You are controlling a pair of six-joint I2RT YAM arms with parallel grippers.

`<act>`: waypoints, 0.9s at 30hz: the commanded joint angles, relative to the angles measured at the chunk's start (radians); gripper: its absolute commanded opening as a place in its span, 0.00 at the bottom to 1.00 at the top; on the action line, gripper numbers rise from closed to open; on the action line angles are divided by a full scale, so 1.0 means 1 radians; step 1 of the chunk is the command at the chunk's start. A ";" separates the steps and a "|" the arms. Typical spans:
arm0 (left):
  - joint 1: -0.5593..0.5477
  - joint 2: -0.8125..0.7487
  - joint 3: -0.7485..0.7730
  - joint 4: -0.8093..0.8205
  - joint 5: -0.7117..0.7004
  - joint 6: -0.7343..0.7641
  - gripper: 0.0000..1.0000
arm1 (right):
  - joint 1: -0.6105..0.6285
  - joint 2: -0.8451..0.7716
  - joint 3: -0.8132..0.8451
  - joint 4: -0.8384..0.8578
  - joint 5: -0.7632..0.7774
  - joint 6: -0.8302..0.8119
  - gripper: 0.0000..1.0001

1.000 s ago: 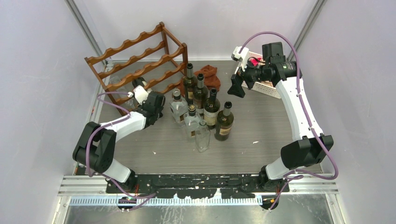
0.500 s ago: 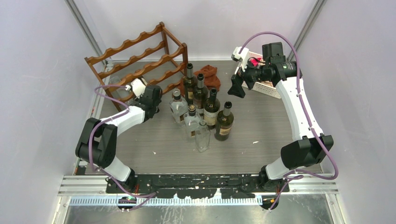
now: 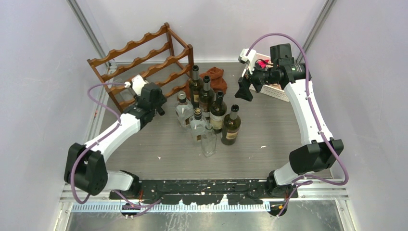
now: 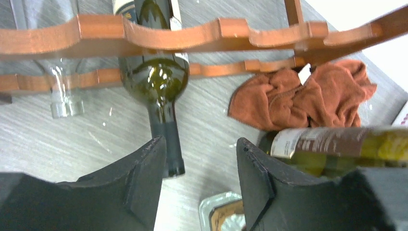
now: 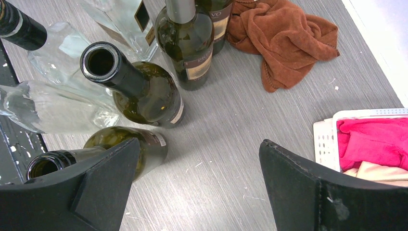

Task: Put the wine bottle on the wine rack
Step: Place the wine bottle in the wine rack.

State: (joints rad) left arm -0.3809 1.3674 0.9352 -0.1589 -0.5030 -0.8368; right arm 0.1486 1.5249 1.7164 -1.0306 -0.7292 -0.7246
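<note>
The dark reddish-brown wine rack (image 3: 144, 60) stands at the back left; its wavy rails cross the top of the left wrist view (image 4: 144, 33). A dark green wine bottle (image 4: 155, 79) lies on the lowest tier, neck pointing out toward my left gripper (image 4: 199, 144). That gripper is open and empty, just in front of the neck. In the top view the left gripper (image 3: 155, 96) covers that bottle. My right gripper (image 5: 199, 144) is open and empty, held above the table right of the standing bottles (image 3: 211, 115).
A clear glass bottle (image 4: 62, 91) also lies in the rack, left of the green one. A brown cloth (image 3: 216, 79) lies behind the bottle cluster. A white basket (image 3: 276, 91) with pink cloth sits at the back right. A clear bottle top (image 4: 223, 214) is below the left jaws.
My left wrist has risen and the left arm has stretched out, its elbow dropping toward the near left. The right arm has not moved.
</note>
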 commanded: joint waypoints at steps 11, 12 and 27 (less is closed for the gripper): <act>-0.118 0.192 0.259 -0.453 -0.248 -0.094 0.55 | -0.004 0.011 0.041 0.000 -0.025 0.000 1.00; -0.124 0.198 0.255 -0.427 -0.259 -0.071 0.55 | -0.003 0.010 0.040 -0.001 -0.024 0.000 1.00; -0.154 0.287 0.219 -0.386 -0.299 -0.081 0.54 | -0.004 0.006 0.040 -0.002 -0.017 -0.002 1.00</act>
State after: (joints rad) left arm -0.5278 1.6478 1.1606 -0.5480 -0.7429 -0.8898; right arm 0.1486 1.5455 1.7184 -1.0378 -0.7334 -0.7242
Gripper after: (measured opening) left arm 0.536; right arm 0.996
